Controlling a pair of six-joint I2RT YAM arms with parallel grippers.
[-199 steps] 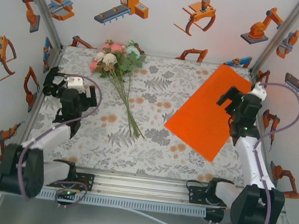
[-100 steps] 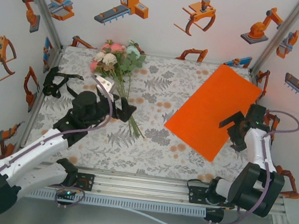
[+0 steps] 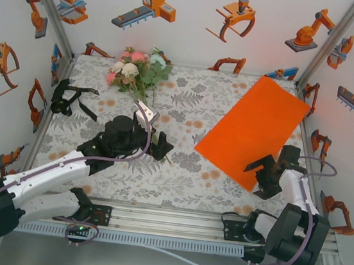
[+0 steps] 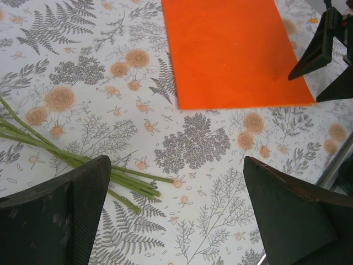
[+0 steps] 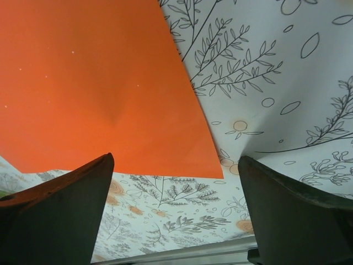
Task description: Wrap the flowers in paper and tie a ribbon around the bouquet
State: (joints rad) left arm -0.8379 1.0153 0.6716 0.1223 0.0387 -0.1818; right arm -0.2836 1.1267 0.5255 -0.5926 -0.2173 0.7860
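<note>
Here the bright orange rectangular paper sheet [image 3: 254,132] lies at two o'clock, its near corner by the right gripper [image 5: 175,161], fingers spread. The left gripper [image 4: 176,165], fingers wide, hangs over the stem ends of the pink-and-cream artificial flowers [image 3: 136,70] at eleven o'clock. Printed tablecloth [image 3: 193,108] lies free between them.

Pink flowers [image 3: 136,70] lying back-left, orange paper [image 3: 253,132] flat right, ribbon [image 3: 70,98] bunched left

No readable text, label, brand or number. Wall drawings [image 3: 147,9]: orange robot arms, pictures only. Tablecloth [image 3: 193,102]: fern and blossom print. Paper [image 3: 254,132]: plain orange. Ribbon [image 3: 71,99]: too small to read.
</note>
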